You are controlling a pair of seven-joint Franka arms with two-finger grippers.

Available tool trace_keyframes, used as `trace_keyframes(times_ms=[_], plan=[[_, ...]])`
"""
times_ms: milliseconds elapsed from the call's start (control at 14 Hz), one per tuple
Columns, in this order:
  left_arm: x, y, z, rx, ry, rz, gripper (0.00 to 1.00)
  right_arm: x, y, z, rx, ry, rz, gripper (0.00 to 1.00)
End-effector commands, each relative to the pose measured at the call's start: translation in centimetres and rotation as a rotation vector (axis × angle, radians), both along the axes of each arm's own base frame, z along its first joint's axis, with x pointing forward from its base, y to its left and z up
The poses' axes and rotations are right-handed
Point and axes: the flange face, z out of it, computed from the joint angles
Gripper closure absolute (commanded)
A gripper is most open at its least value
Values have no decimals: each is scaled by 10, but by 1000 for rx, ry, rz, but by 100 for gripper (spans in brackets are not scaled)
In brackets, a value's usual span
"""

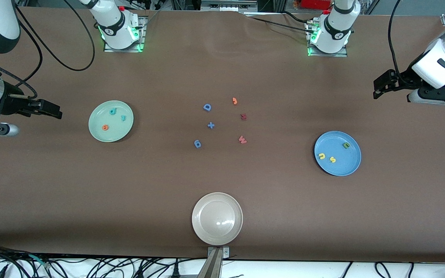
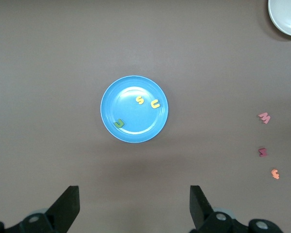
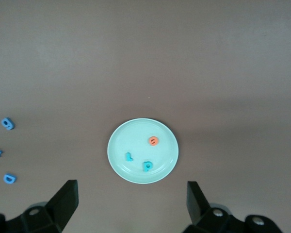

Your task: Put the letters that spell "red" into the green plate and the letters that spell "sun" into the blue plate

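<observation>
The green plate (image 1: 99, 135) lies toward the right arm's end of the table and holds a teal "d" (image 1: 113, 112), a teal "r" (image 1: 123, 118) and an orange "e" (image 1: 105, 127). My right gripper (image 1: 52, 110) hangs open above the table beside it, nothing between its fingers (image 3: 65, 201); its wrist view looks down on the green plate (image 3: 136, 136). Toward the left arm's end, the blue plate (image 1: 342, 165) carries an olive "n" (image 1: 346, 145), a yellow "u" (image 1: 321, 156) and a yellow "s" (image 1: 333, 159). My left gripper (image 1: 381, 87) hovers open and empty, the blue plate (image 2: 136, 127) below it.
Loose letters lie mid-table between the plates: a blue "D" (image 1: 207, 107), an orange "j" (image 1: 235, 101), a dark red "M" (image 1: 243, 116), a red "W" (image 1: 242, 139), a blue plus sign (image 1: 211, 125) and another blue letter (image 1: 197, 144). A beige plate (image 1: 217, 218) sits by the near edge.
</observation>
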Motion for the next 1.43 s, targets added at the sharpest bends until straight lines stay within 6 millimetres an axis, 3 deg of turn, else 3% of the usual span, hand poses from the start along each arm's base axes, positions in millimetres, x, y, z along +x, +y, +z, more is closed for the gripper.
trace_keyframes(times_ms=[0,429,1357], plan=[[3,2,5,-19,9,4,0,-8,7,3,-31,-7,17,0],[3,3,5,-15,10,7,0,-21,9,0,-40,-14,19,2],[2,3,4,-15,19,5,0,-14,11,-1,-32,-25,20,1]])
